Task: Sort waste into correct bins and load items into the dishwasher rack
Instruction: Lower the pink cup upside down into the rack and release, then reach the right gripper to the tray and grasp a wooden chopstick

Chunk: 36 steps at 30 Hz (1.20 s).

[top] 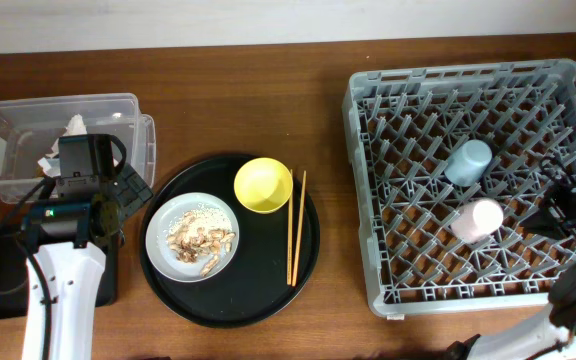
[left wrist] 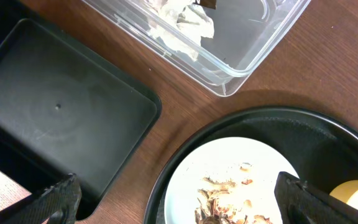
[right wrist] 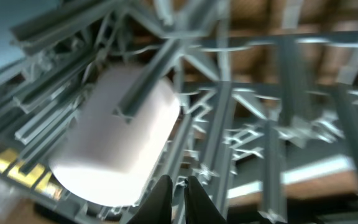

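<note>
My left gripper (left wrist: pixel 185 208) is open and empty, above the left rim of the grey-white plate (left wrist: pixel 229 165) that holds the food scraps (left wrist: pixel 222 199). From overhead it sits at the round tray's left edge (top: pixel 133 190). White napkins (left wrist: pixel 188 25) lie in the clear tub (top: pixel 28 140). The shallow black tray (left wrist: pixel 55 112) is bare. The yellow bowl (top: pixel 263 185) and the chopsticks (top: pixel 294 228) lie on the round tray. The pink cup (right wrist: pixel 117 143) and the light-blue cup (top: pixel 468 160) lie in the rack (top: pixel 478 90). My right gripper (right wrist: pixel 178 199) is shut and empty beside the pink cup, inside the rack (top: pixel 546 215).
The large round black tray (top: pixel 230 290) sits in the middle between the bins and the rack. My left arm covers part of the shallow black tray at the front left. Bare wooden table (top: pixel 328 120) separates the round tray from the rack.
</note>
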Tool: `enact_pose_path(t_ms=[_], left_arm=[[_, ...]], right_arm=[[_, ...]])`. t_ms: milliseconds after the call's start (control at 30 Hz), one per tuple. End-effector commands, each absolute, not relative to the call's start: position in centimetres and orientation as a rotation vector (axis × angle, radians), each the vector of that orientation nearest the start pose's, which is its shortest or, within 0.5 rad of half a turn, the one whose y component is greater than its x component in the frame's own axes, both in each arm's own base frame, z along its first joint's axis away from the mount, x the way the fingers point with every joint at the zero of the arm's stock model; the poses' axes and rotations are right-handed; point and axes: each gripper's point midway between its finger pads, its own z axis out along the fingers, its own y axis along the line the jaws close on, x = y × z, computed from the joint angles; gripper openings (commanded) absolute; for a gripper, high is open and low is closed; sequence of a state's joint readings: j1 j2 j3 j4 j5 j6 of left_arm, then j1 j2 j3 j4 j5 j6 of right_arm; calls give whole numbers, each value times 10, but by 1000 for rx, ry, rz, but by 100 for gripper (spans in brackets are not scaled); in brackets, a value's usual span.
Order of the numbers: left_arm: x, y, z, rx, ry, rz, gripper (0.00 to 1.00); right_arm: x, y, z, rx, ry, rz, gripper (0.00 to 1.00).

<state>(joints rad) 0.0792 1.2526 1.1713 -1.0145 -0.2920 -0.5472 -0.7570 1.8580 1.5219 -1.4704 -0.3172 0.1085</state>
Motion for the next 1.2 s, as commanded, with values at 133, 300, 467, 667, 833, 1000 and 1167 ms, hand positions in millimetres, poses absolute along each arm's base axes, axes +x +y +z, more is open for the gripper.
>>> enact_pose_path(t_ms=[133, 300, 467, 667, 833, 1000, 1167], left_arm=[[291, 74, 198, -901, 2428, 218, 99], [291, 74, 198, -901, 2429, 219, 99], [291, 74, 198, -901, 2428, 218, 99], [291, 74, 198, -901, 2428, 218, 99], [291, 74, 198, -901, 2428, 218, 99], [291, 74, 198, -901, 2428, 218, 99], [291, 74, 198, -901, 2428, 218, 99]], right_arm=[[241, -143, 219, 1171, 2664, 307, 18], [264, -59, 271, 662, 2599, 432, 59], [290, 39, 281, 205, 2623, 506, 60], [307, 112, 226, 125, 2808, 310, 57], [305, 175, 152, -50, 3019, 203, 49], [299, 204, 87, -91, 3167, 96, 37], [302, 220, 54, -64, 3215, 117, 38]])
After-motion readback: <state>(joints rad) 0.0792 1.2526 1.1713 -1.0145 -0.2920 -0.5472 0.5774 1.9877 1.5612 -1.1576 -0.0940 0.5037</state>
